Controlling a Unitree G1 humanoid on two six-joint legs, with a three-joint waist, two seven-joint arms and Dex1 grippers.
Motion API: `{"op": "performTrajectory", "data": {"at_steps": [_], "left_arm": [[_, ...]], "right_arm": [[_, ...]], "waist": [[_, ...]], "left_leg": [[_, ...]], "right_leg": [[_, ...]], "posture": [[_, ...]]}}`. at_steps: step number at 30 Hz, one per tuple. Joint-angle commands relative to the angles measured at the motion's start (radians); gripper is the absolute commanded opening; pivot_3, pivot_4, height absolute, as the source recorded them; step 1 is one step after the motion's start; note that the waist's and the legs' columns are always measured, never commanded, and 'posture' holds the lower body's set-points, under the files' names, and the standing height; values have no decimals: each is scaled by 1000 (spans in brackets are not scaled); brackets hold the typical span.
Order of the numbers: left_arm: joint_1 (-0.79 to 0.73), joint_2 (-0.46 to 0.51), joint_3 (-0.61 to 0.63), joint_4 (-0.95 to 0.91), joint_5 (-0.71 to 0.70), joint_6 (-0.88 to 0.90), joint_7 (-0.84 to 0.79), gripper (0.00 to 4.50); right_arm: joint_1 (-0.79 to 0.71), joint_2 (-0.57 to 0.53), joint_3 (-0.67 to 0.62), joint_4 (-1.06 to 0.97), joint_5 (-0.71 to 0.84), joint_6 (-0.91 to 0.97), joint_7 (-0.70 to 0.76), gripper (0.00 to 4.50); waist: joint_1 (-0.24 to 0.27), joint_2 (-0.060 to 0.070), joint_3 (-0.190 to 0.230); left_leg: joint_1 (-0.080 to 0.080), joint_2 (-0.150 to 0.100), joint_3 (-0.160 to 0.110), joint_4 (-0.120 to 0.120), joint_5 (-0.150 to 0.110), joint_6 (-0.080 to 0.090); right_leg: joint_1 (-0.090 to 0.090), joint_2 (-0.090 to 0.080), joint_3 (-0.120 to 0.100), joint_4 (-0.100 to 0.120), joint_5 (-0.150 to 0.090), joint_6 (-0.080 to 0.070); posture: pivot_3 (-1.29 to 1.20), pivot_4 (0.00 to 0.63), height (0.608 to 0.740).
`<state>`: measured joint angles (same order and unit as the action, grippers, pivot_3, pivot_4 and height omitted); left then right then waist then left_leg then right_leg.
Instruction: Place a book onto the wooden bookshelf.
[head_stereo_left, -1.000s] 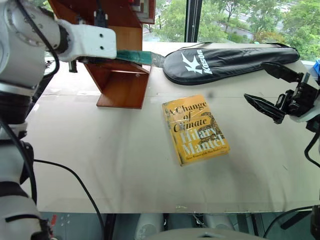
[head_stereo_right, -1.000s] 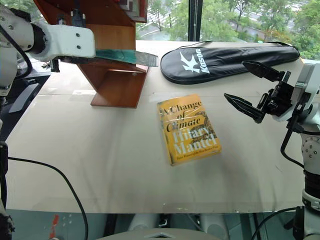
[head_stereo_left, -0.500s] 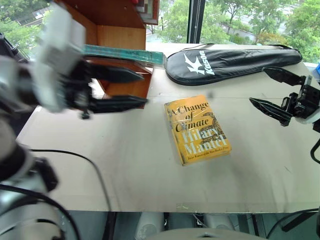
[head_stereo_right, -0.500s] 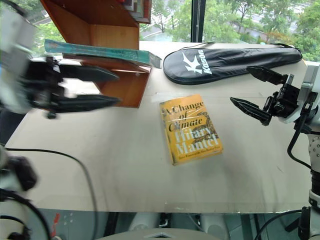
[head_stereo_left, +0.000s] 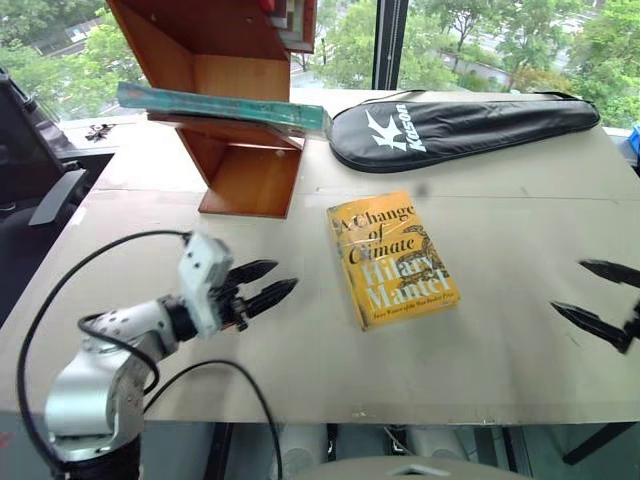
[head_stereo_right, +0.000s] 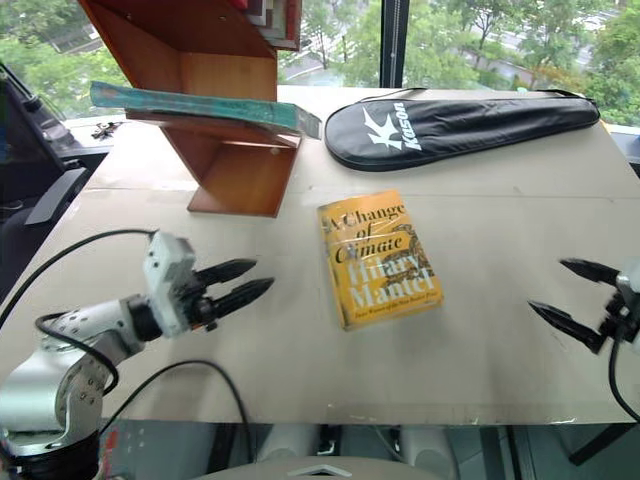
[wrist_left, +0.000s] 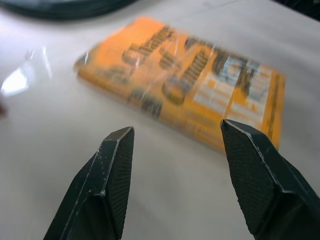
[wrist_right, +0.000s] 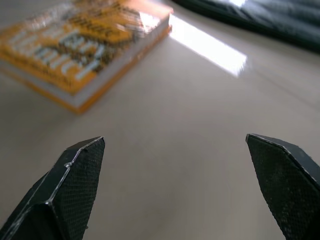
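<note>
Left eye view: book (head_stereo_left: 225, 103) lies on wooden bookshelf (head_stereo_left: 235, 165); both fingers spread, empty.

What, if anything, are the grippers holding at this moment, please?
Nothing: the left gripper and right gripper are both open and empty; the teal book lies on the wooden bookshelf.

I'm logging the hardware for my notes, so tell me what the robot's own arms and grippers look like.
The left arm is silver-grey metal with rounded joints, ending in a white boxy wrist block, with a thin black cable looping beside it. The left gripper has two slim black fingers tapering to points, their inner pads finely cross-hatched. The right gripper has the same black pointed fingers.
</note>
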<state>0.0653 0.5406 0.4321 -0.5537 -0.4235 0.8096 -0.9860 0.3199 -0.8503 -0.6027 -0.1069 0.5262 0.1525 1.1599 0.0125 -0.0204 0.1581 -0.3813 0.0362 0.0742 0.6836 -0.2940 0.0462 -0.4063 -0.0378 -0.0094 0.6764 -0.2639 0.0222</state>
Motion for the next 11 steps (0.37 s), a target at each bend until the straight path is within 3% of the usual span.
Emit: {"op": "performTrajectory", "data": {"at_steps": [1,4,11], "left_arm": [[59,51,46,88,-21,-134,-55,3347],[89,64,21,119,2,-206,-23,4414],[118,77,1,136,-43,-254,-13,4414]], "right_arm": [[84,6,-89,-14,-26,-56,19,4500],[117,13,-115,-11,-12,-66,25,4500],[103,14,-110,-35,6,-44,5,4500]], "waist": [[0,0,0],[0,-1,-1],[-1,-2,-3]], "left_leg": [[0,0,0,0,0,0],[2,0,1,1,0,1],[2,1,0,1,0,1]], "right_leg": [[0,0,0,0,0,0],[3,-1,0,-1,-1,-3],[4,-1,0,-3,0,-5]], "posture": [[0,150,740],[0,150,740],[0,150,740]]}}
